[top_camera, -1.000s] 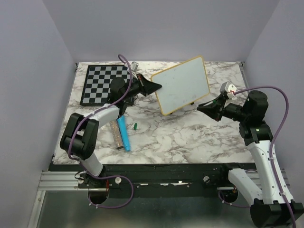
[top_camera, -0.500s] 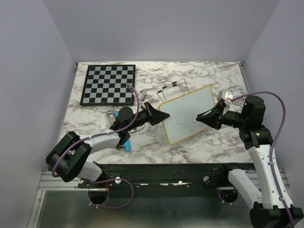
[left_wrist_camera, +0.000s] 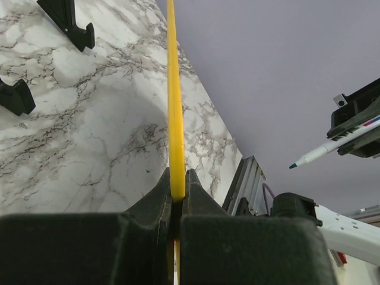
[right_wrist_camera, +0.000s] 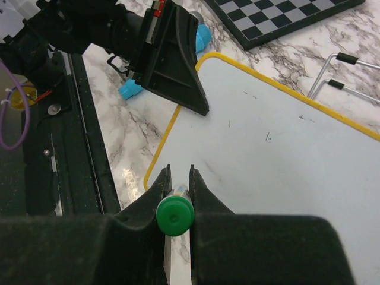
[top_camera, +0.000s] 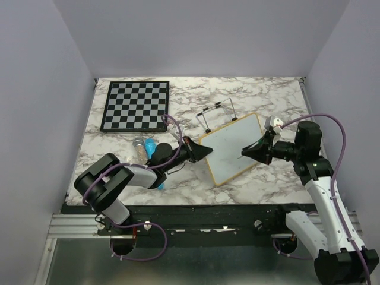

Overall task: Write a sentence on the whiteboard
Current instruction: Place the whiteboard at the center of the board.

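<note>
The whiteboard (top_camera: 233, 149) has a thin yellow-wood frame and is held tilted above the table's front middle. My left gripper (top_camera: 205, 150) is shut on its left edge, which shows edge-on as a yellow strip (left_wrist_camera: 172, 89) between the jaws. My right gripper (top_camera: 247, 152) is shut on a green-capped marker (right_wrist_camera: 175, 217), whose tip (left_wrist_camera: 295, 165) points at the board face from just off it. The board face (right_wrist_camera: 279, 160) carries only a few faint specks. No green words show on it.
The checkered chessboard (top_camera: 135, 105) lies at the back left. A wire stand (top_camera: 217, 113) lies behind the whiteboard. A blue tube (top_camera: 151, 146) and a grey tube (top_camera: 139, 144) lie under the left arm. The table's black front rail (right_wrist_camera: 65, 148) is near.
The left gripper has brought the whiteboard down and toward the front from a raised spot at the back. The right gripper with the marker has moved left, closer to the board face.
</note>
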`<state>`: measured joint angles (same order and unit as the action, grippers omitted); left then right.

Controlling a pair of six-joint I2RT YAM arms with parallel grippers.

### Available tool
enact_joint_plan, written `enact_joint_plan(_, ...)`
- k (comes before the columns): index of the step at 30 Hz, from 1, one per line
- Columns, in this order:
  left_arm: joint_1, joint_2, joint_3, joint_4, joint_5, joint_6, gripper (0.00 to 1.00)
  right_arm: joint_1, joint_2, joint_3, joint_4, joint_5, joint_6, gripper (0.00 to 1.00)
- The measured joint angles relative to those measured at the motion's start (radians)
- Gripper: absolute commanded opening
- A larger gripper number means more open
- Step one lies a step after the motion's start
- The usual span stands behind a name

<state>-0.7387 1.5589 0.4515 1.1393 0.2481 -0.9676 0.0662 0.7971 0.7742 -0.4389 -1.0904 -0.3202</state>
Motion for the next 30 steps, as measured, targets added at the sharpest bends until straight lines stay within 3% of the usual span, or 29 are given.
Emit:
enact_joint_plan(13,-0.043,0.1,-0.037,0.086,-0.031,-0.081,0.0,0.098,0.023,-0.09,0.093,0.011,-0.013,0.01)
enact_joint_plan(30,-0.095,0.102,-0.039,0.095,-0.089,-0.077,0.0,0.138,0.036,-0.11,0.132,0.046,-0.01,0.0)
